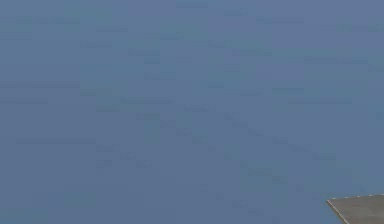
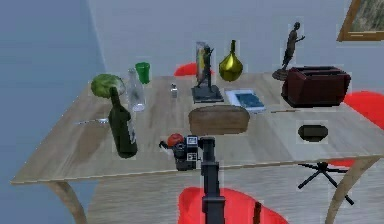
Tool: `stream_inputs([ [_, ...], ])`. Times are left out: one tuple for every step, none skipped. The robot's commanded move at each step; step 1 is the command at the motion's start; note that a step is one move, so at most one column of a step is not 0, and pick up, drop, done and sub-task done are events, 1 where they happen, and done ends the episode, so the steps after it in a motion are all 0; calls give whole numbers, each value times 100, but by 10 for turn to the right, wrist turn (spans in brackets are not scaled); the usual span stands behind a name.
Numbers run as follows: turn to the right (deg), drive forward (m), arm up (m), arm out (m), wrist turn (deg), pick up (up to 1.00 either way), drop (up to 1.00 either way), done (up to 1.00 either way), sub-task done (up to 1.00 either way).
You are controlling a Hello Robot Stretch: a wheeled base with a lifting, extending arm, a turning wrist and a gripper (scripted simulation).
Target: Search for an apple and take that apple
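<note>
**Small red thing at the tool's tip, close to the desk's near edge**

Nearest the lens in the arm side view, a red chair seat (image 2: 228, 205) lies under the arm (image 2: 212, 180), a dark bar reaching up over the near edge of the wooden desk (image 2: 285, 145). At its far end sits the tool (image 2: 168, 147). Right by it on the desk top is a small red thing (image 2: 175, 139), round enough that I judge it to be the apple. It lies at the tool's fingered end, to the picture's left of the arm. I cannot tell whether the two touch, how the fingers stand, or whether the tool holds anything. Being round, the thing has no long axis to line up with.

Near it on the picture's left stands a dark wine bottle (image 2: 122, 125), upright. Just to the right and a little farther out lies a loaf of bread (image 2: 219, 120). These two narrow the room on either side, so a straight lift or a pull back over the near edge looks the freest way. Farther out stand a clear glass bottle (image 2: 135, 90), a green cup (image 2: 143, 72), a statuette (image 2: 205, 70), a yellow-green vase (image 2: 231, 65) and a toaster (image 2: 315, 87).

In the forward view a blue wall (image 1: 180, 100) stands ahead, with a corner of the desk (image 1: 362, 210) at the lower right.
</note>
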Motion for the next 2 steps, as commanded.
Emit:
stream_inputs([
  [0, 0, 10, 0, 0, 0, 0, 0, 0],
  [0, 0, 0, 0, 0, 0, 0, 100, 0],
])
